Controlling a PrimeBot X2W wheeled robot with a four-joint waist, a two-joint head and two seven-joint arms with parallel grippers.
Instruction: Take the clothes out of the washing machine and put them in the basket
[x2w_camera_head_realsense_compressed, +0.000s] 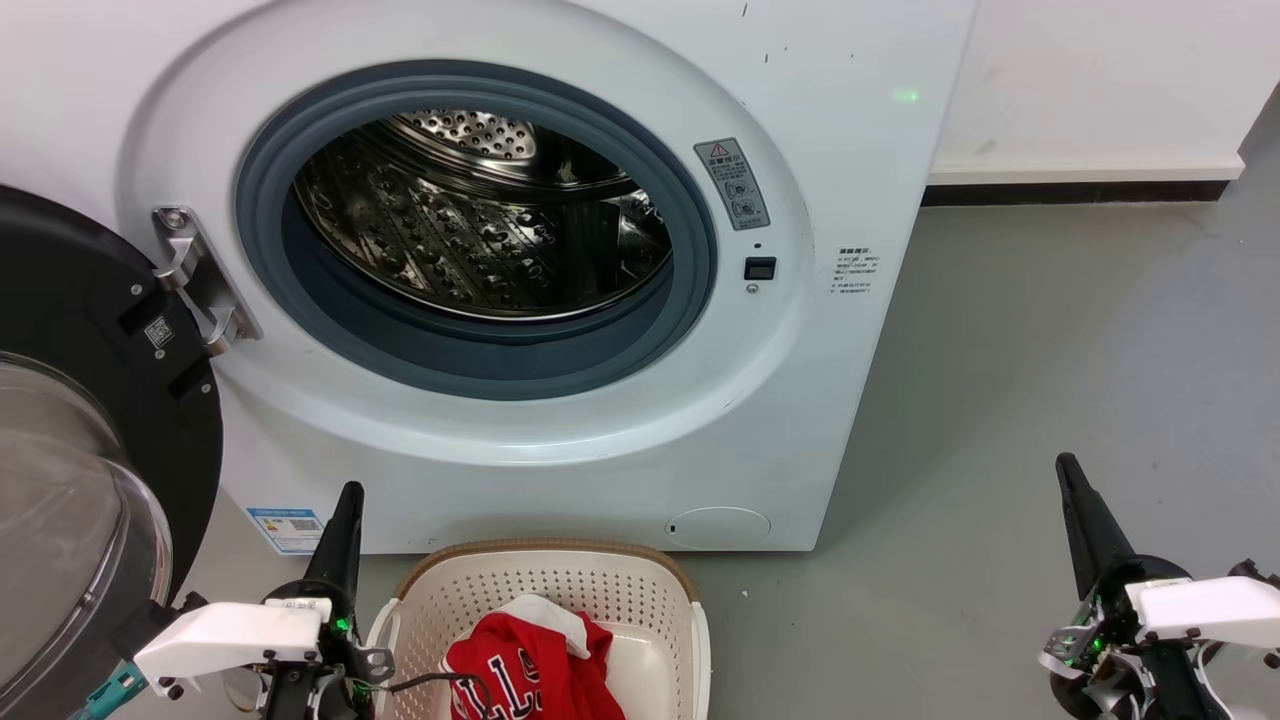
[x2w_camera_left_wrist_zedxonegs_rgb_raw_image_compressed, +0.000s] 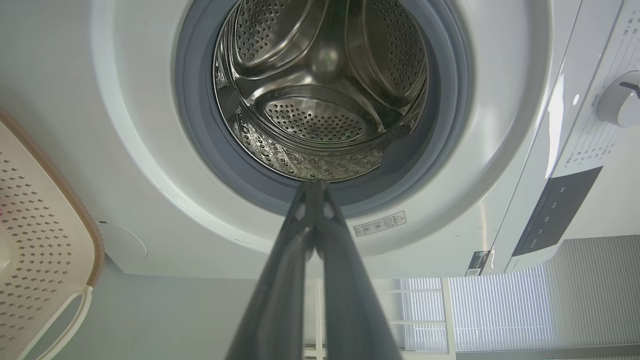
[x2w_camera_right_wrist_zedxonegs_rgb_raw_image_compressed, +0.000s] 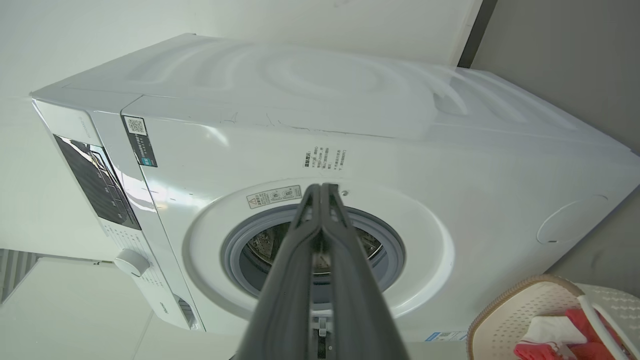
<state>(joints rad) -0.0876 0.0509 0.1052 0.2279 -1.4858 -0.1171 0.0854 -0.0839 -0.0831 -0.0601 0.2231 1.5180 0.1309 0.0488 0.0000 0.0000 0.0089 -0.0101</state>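
Red fabric with white trim and lettering, the clothes (x2w_camera_head_realsense_compressed: 530, 665) lie bunched in the basket (x2w_camera_head_realsense_compressed: 545, 550), which sits on the grey floor (x2w_camera_head_realsense_compressed: 1000, 400) at six o'clock in our head view, just in front of the washing machine (x2w_camera_head_realsense_compressed: 800, 400). The machine fills the view from ten to one o'clock; its door (x2w_camera_head_realsense_compressed: 90, 330) hangs open at nine o'clock, and the perforated steel drum (x2w_camera_head_realsense_compressed: 470, 230) shines behind the grey seal (x2w_camera_head_realsense_compressed: 693, 260). Our left gripper (x2w_camera_head_realsense_compressed: 349, 492) stands at seven o'clock, just beside the basket's rim, fingers pressed together on nothing. Our right gripper (x2w_camera_head_realsense_compressed: 1066, 462) stands at four o'clock over bare floor, well apart from the basket, its fingers likewise clenched and holding nothing.
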